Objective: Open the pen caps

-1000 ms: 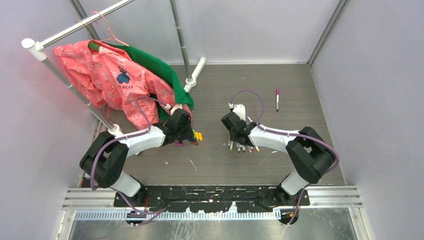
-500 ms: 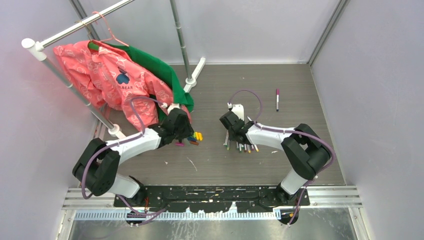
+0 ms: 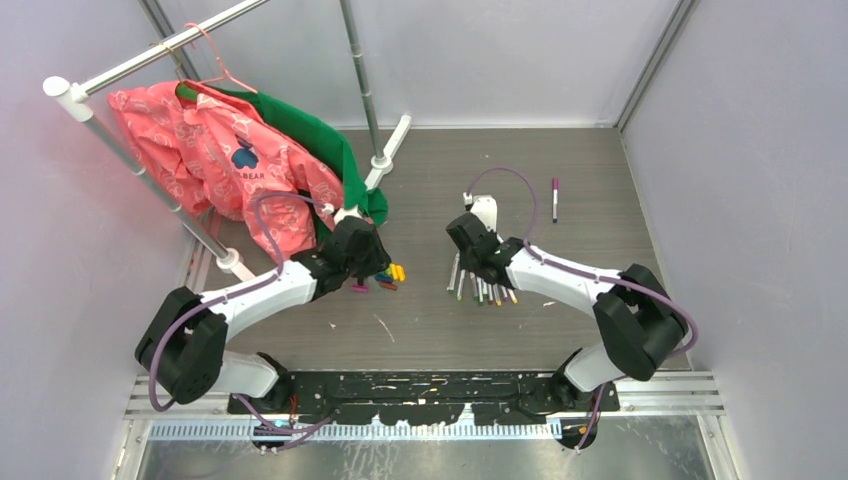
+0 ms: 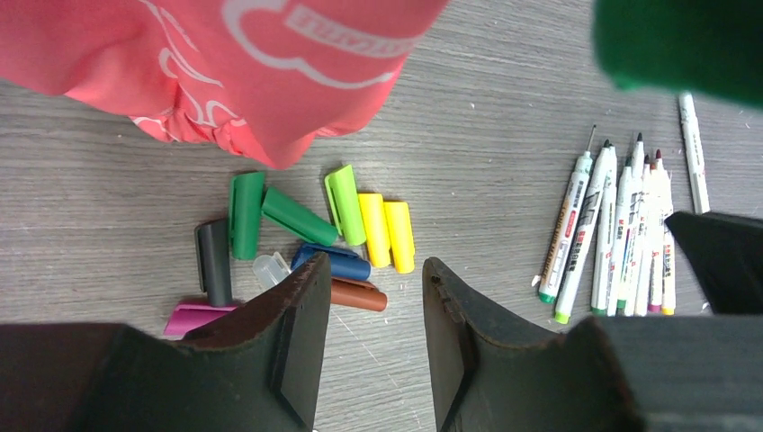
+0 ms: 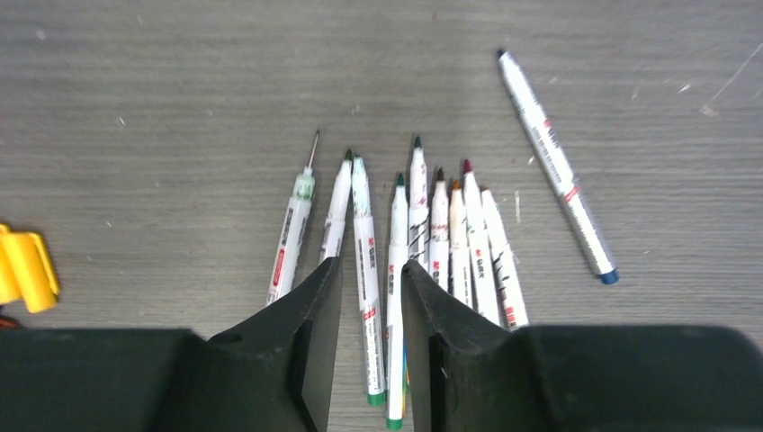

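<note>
The left claw hangs just above the tabletop with its fingers moderately apart and nothing between them. Below and just past its tips the loose pen caps lie in a tight cluster (greens, yellows, blue, brown-red, grey, magenta), near the hem of a pink garment. The right claw is parted only narrowly, poised over a fanned row of uncapped pens. One or two barrels show through the gap, but I cannot tell whether the fingers touch them. A lone pen lies apart from the row, angled to the side.
</note>
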Tool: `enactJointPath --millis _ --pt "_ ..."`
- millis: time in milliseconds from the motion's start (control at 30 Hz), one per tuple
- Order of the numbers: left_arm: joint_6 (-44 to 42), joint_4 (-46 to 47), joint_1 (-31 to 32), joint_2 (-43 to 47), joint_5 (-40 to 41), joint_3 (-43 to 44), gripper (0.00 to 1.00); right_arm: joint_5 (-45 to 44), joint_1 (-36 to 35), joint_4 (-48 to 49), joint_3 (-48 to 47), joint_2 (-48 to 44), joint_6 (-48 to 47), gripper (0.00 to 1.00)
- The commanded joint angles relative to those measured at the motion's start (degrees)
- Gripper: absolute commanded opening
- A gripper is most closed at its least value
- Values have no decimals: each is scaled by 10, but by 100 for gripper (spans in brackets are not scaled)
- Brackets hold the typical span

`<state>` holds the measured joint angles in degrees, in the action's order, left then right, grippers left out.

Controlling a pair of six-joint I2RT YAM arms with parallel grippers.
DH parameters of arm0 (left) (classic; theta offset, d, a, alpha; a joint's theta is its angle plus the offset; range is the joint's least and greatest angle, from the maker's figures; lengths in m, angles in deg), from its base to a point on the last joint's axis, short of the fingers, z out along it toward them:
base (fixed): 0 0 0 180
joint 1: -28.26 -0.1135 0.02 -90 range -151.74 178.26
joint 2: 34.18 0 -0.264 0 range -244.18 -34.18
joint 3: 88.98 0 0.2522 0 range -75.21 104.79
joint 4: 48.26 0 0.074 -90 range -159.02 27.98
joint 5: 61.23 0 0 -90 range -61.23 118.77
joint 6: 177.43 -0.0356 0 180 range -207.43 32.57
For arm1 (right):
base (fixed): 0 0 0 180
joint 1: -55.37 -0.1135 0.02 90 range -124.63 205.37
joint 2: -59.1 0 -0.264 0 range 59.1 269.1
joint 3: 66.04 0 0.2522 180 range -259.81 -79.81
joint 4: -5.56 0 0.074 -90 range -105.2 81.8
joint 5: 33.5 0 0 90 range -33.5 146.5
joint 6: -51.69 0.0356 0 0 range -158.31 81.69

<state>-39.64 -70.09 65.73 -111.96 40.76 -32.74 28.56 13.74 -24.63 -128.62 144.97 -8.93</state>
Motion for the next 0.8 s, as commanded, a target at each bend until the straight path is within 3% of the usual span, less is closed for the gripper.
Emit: enactJointPath --millis 0,367,767 --pt "0 10 10 18 3 10 43 -45 32 -23 -44 -34 -13 37" --pt "-3 64 22 12 -57 5 58 -14 215 2 -89 8 -51 62" --pt "7 99 35 -17 -84 5 59 30 347 13 -230 175 -80 63"
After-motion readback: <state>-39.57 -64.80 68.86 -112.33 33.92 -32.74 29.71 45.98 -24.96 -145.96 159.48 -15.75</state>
